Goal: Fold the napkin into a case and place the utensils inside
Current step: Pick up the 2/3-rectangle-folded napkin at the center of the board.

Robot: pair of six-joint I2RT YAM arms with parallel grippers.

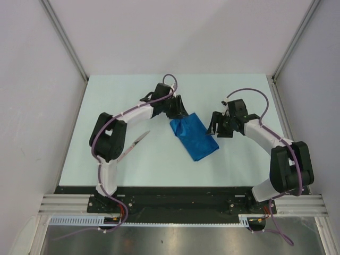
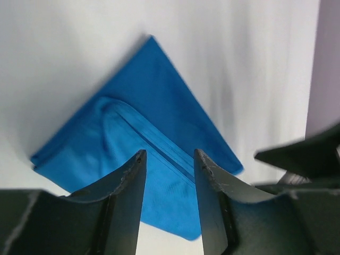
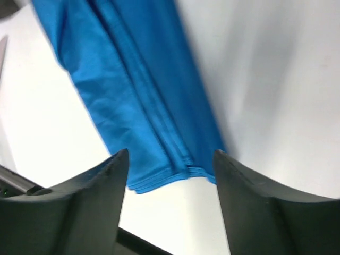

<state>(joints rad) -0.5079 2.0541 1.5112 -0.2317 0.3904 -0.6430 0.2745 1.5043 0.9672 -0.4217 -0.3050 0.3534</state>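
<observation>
The royal-blue napkin (image 1: 194, 139) lies folded into a narrow flat case in the middle of the table, running from upper left to lower right. My left gripper (image 1: 177, 110) hovers over its upper-left end. In the left wrist view it (image 2: 169, 156) stands open just above the cloth (image 2: 133, 133), holding nothing. My right gripper (image 1: 217, 126) sits at the case's right edge. It is open (image 3: 170, 156), and the layered short end of the cloth (image 3: 154, 122) lies ahead of its fingertips. One slim silver utensil (image 1: 137, 144) lies on the table beside the left arm.
The white table (image 1: 159, 170) is bordered by grey walls at left, right and back. The left arm's elbow (image 1: 106, 139) arches beside the utensil. The right gripper's dark fingers (image 2: 303, 154) show at the right edge of the left wrist view.
</observation>
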